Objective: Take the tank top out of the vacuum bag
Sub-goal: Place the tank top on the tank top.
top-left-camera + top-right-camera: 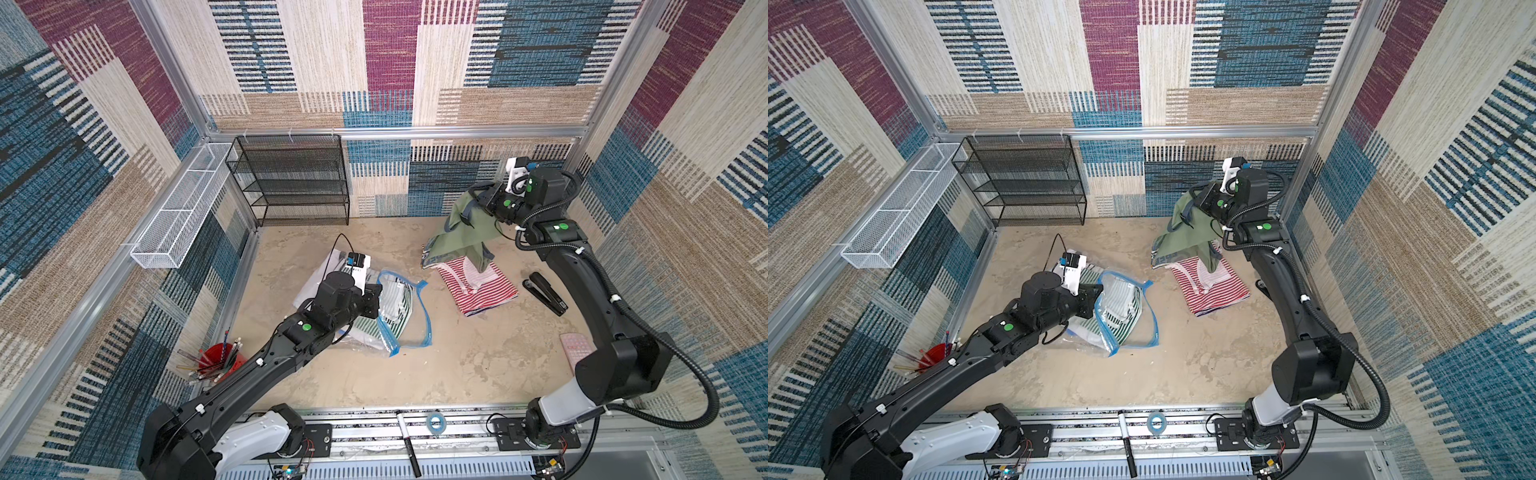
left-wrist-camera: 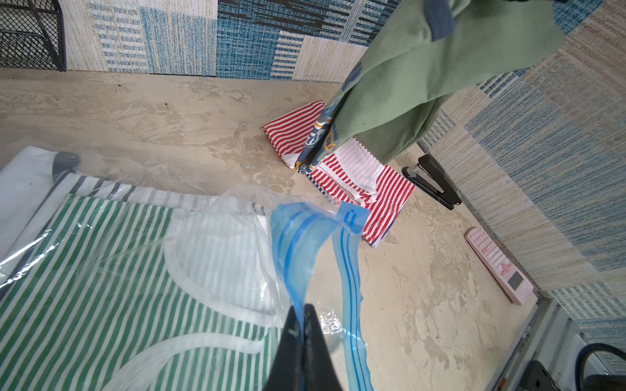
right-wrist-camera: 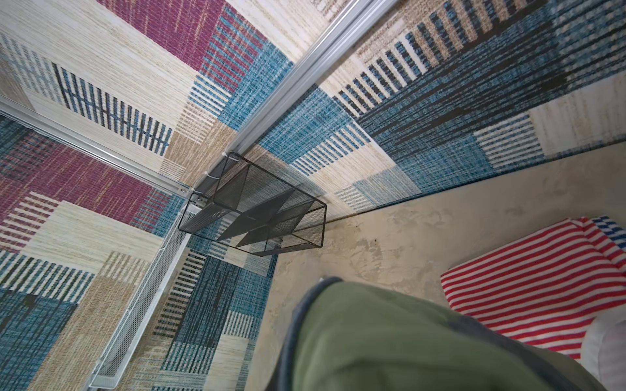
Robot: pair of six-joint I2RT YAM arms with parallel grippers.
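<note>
Your left end effector (image 2: 301,321) clenches the zip strip (image 2: 299,243) of the vacuum bag (image 1: 401,309); your right end effector (image 1: 478,198) grasps the green tank top (image 1: 457,239), held aloft.

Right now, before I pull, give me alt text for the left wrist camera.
The left gripper pinches the blue zip strip of the clear bag, which holds a green-striped top. Beyond, a green top hangs over red-striped clothes on the table; a stapler and a pink calculator lie by the wall.
</note>
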